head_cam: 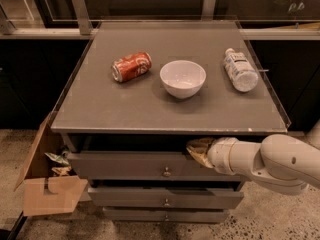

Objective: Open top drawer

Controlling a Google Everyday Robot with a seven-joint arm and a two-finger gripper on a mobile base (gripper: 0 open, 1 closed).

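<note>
The top drawer (130, 165) is the widest grey front of three, with a small round metal knob (166, 172) at its centre. It stands pulled out a little from under the grey cabinet top (100, 109), leaving a dark gap above its front. My gripper (197, 151) is tan. It sits at the drawer's upper front edge, right of the knob, and reaches into the gap. The white arm (270, 161) comes in from the right. The drawer's inside is hidden in shadow.
On the cabinet top lie a red can (131, 66) on its side, a white bowl (182, 78) and a plastic bottle (239, 69) on its side. Two slimmer drawers (165, 199) sit below. An open cardboard box (47, 184) with scraps stands on the floor at the left.
</note>
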